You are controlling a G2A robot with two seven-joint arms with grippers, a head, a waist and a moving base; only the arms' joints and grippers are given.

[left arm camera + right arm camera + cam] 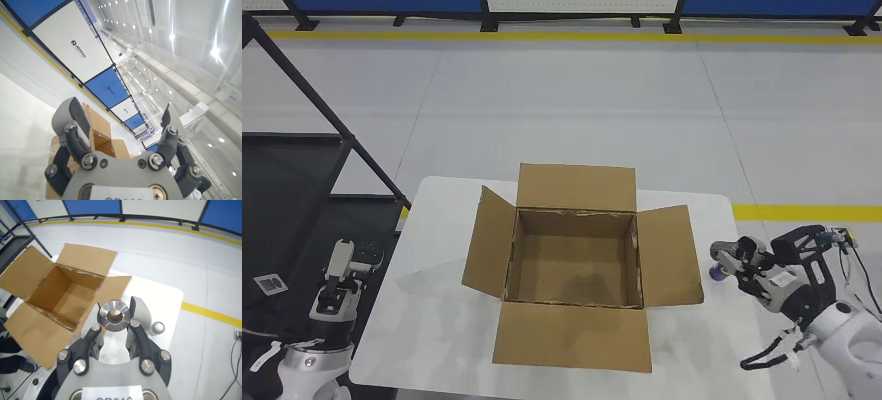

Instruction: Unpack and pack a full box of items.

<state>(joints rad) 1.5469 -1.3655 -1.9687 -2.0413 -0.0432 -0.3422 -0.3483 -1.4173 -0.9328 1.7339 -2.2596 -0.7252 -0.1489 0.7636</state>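
An open cardboard box (574, 268) stands in the middle of the white table (437, 300), all four flaps folded out; its inside looks bare. The box (62, 294) lies ahead of my right gripper (115, 306), which is shut on a hollow metal cylinder (115, 316) with its bore facing the camera. In the top view that gripper (730, 262) hovers over the table's right edge, just past the right flap. My left gripper (121, 106) is open with nothing in it and points upward, the box (102, 130) behind it. It sits off the table's left side (342, 262).
A small can with a blue body (157, 328) stands on the table beside the right gripper, near the right edge (715, 272). A black rack (292, 200) is left of the table. A yellow floor line (802, 212) runs to the right.
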